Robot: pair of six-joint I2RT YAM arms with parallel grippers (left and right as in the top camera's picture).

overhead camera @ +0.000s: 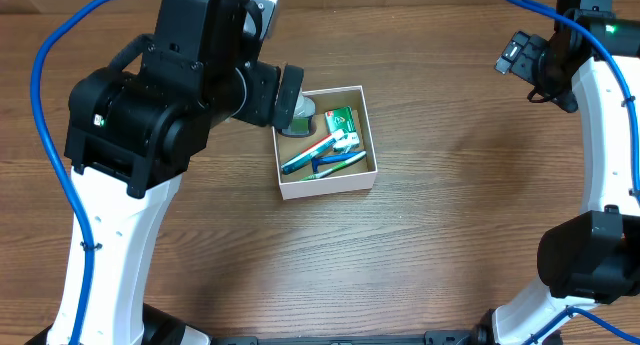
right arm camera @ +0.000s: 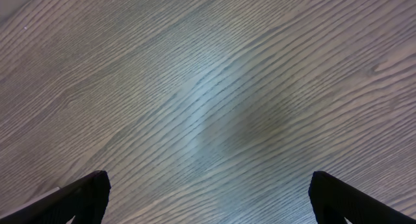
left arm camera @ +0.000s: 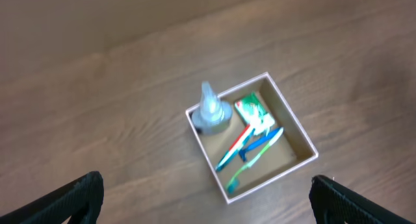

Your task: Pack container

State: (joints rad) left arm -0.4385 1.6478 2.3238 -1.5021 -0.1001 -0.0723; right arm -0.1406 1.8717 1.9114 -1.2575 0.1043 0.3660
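Observation:
The container [overhead camera: 327, 184] is a square white box with a brown inside at the table's middle; it also shows in the left wrist view [left arm camera: 305, 144]. Inside lie a green packet [overhead camera: 342, 122], a red-and-teal toothpaste tube, a blue razor [overhead camera: 338, 162] and a green toothbrush [left arm camera: 247, 167]. A grey-blue bottle [left arm camera: 210, 111] stands at its far left corner, partly over the rim. My left gripper [left arm camera: 205, 211] is open and empty, high above the box. My right gripper [right arm camera: 208, 208] is open and empty over bare table at the far right.
The left arm's black wrist [overhead camera: 265, 93] overhangs the box's left corner in the overhead view. The right arm [overhead camera: 610, 95] stands along the right edge. Blue cables [overhead camera: 55, 155] loop beside both arms.

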